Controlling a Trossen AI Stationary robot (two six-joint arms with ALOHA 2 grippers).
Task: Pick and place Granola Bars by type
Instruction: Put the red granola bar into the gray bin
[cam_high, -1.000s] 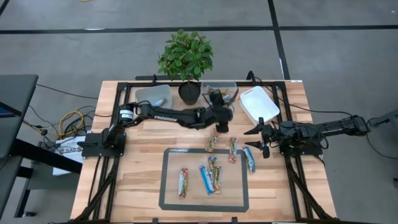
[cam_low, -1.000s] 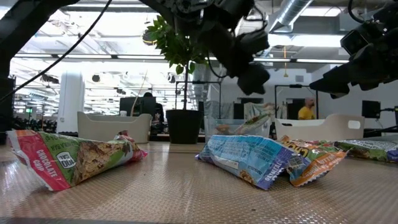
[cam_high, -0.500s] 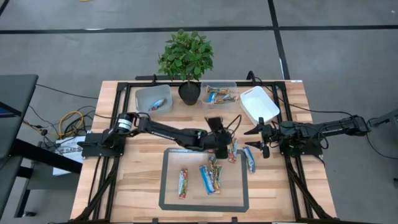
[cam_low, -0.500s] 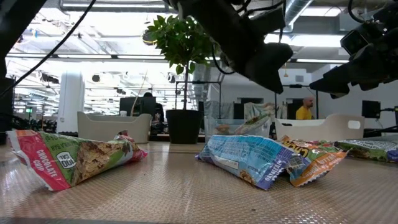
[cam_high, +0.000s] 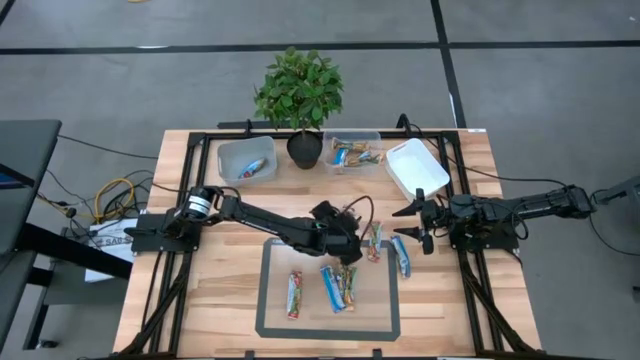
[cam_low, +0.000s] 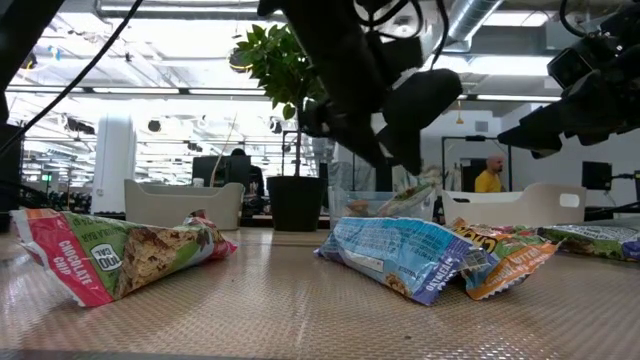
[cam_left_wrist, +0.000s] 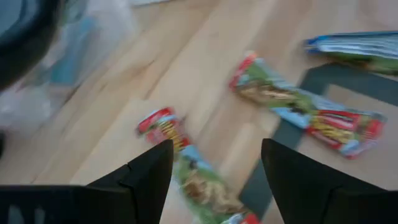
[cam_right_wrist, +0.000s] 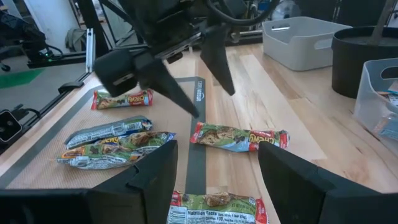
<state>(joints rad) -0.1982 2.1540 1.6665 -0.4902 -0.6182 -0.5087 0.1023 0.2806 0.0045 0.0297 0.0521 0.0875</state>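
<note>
Granola Bars (cam_high: 340, 283) are scattered on and just beside the dark mat (cam_high: 275, 322): 3 lie on its mesh surface and 3 more at its far and right edges. In the high view further bars are seen sorted, 1 blue one in the grey tub (cam_high: 243, 158) and several in the clear tub (cam_high: 352, 152), both beyond the mat beside the potted plant (cam_high: 299, 95). In the low view the wrappers are shown shiny and crinkled, a red and green bar (cam_low: 110, 252) apart from a blue one (cam_low: 400, 255) that touches an orange one.

The left gripper (cam_high: 345, 243) is held over the mat's far edge, its 2 fingers spread wide with nothing between them; in the left wrist view a red and green bar (cam_left_wrist: 186, 167) is seen on the wooden table (cam_high: 230, 255) past the fingertips. The right gripper (cam_high: 412, 226) waits right of the mat, fingers parted and empty. A white tray (cam_high: 415, 167) sits beyond it.
</note>
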